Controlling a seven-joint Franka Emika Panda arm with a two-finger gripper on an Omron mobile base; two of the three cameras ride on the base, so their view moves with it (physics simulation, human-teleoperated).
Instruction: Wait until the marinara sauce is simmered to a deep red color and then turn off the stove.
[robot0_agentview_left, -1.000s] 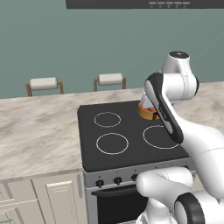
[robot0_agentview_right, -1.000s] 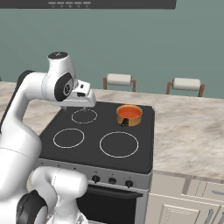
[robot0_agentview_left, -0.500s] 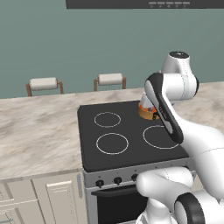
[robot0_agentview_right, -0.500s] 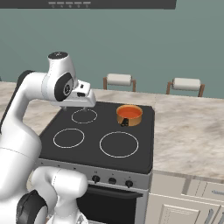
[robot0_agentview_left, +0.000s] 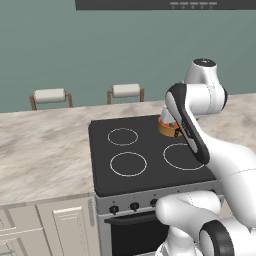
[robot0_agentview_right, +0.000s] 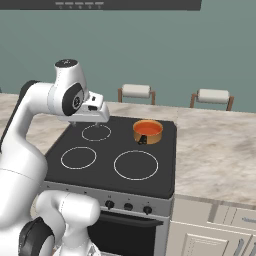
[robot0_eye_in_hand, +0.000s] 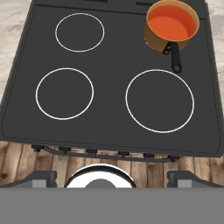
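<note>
While the marinara sauce (robot0_eye_in_hand: 171, 22) sits as a smooth orange-red disc inside its small copper pot (robot0_agentview_right: 147, 131), we judge it not yet the deep red the task asks for, so this reads as the waiting step. The pot stands on the rear right burner of the stove (robot0_agentview_right: 120, 150), its short dark handle (robot0_eye_in_hand: 174, 56) pointing toward the front edge, along the line from back to front of the cooktop. The other three white rings are bare.

Moving outward, the row of small black knobs (robot0_agentview_right: 128, 206) runs along the steel front, below the glass and above the dark oven door. In the hand view the knobs appear as a dim line past the near edge of the cooktop (robot0_eye_in_hand: 109, 153).

Our gripper (robot0_agentview_right: 85, 121) hangs high in front of the cooktop, looking straight down, fully spread and holding nothing; its two dark fingertips (robot0_eye_in_hand: 41, 178) stand far apart at the bottom of the hand view. The relation that matters for the coming move is this: the sauce lies off to the right and toward the back from the gripper, while the knobs lie well below it, on the vertical front face. We would expect the arm to move back and to the right and drop down, probably toward the pot, though we cannot tell which knob governs that burner.
</note>
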